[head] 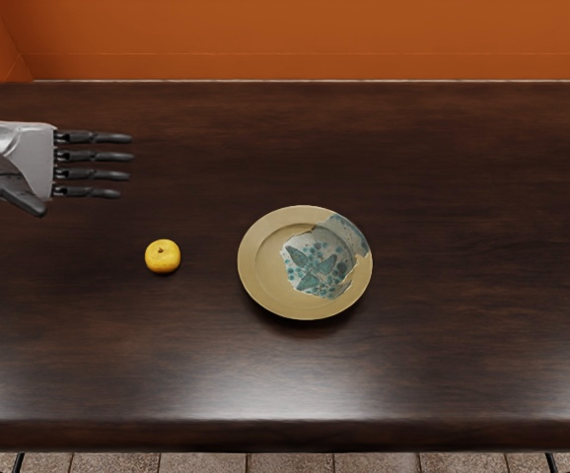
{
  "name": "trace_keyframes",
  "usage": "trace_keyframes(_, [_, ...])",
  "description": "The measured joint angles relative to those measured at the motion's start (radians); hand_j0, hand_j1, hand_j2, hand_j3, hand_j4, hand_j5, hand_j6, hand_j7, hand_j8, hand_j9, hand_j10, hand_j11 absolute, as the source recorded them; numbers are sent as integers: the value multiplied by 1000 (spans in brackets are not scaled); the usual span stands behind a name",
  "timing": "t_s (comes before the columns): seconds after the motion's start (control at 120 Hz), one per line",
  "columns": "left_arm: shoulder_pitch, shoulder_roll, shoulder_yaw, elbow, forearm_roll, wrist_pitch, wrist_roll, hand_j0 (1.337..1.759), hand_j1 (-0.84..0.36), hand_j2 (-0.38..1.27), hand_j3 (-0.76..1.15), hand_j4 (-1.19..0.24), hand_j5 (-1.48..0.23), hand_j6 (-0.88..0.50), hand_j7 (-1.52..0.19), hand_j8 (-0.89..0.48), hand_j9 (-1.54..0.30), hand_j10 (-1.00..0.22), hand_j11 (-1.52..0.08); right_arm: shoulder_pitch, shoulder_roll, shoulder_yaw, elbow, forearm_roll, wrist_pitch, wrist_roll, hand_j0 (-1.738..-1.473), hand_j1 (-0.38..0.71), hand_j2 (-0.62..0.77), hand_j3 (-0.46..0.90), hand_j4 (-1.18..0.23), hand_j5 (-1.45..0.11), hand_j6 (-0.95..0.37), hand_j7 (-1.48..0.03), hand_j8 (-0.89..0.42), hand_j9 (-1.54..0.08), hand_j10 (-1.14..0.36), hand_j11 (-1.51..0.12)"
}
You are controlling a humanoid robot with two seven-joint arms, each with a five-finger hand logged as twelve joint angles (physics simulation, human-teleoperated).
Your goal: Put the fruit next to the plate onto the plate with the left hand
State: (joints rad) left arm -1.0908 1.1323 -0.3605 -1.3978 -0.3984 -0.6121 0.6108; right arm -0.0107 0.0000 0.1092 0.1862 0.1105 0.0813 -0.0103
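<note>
Dark wooden table (285, 394) fills the head view, with an orange wall behind it. On it, a yellow-orange fruit (163, 256) lies left of the tan plate (265, 258), close by but apart. At the far left, the left hand (43, 163) hovers empty, its 4 fingers (98, 156) stretched straight out.
</note>
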Motion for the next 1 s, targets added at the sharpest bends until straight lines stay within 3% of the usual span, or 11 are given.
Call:
trace_keyframes(0.217, [-33, -2, 0, -22, -3, 0, 0, 1658, 348, -2, 0, 3, 1, 4, 0, 3, 0, 2, 0, 2, 0, 0, 1, 0, 0, 0, -1658, -310, -7, 0, -33, -43, -33, -43, -33, -43, -33, -43])
trace_keyframes(0.358, [-89, -87, 3, -22, 39, 0, 0, 1658, 348, -1, 0, 3, 0, 4, 0, 3, 0, 2, 0, 5, 0, 0, 1, 0, 0, 0, -1658, -310, -7, 0, -33, -43, -33, -43, -33, -43, -33, -43])
trace_keyframes(0.483, [-164, -169, 4, -20, 180, 0, 0, 1658, 348, -1, 0, 2, 0, 3, 0, 2, 0, 2, 0, 7, 0, 0, 1, 0, 0, 0, -1658, -310, -7, 0, -33, -43, -33, -43, -33, -43, -33, -43])
trace_keyframes(0.608, [-245, -255, 5, -20, 450, 1, 0, 1658, 349, -1, 0, 1, 0, 1, 0, 1, 0, 1, 0, 7, 0, -1, 1, 0, 0, 0, -1658, -310, -7, 0, -33, -43, -33, -43, -33, -43, -33, -43])
trace_keyframes(0.808, [-265, -326, 47, -48, 848, 50, 0, 1658, 349, 0, 0, -1, 0, -1, 0, -1, 0, -1, 0, 8, 0, -2, 0, -1, 0, 0, -1658, -310, -7, 0, -33, -43, -33, -43, -33, -43, -33, -43])
trace_keyframes(1.0, [-264, -307, 127, -176, 969, 242, 0, 1658, 349, 0, 0, -2, 0, -3, 0, -3, 0, -2, 0, 8, 0, -2, 0, -1, 0, 0, -1658, -310, -7, 0, -33, -43, -33, -43, -33, -43, -33, -43])
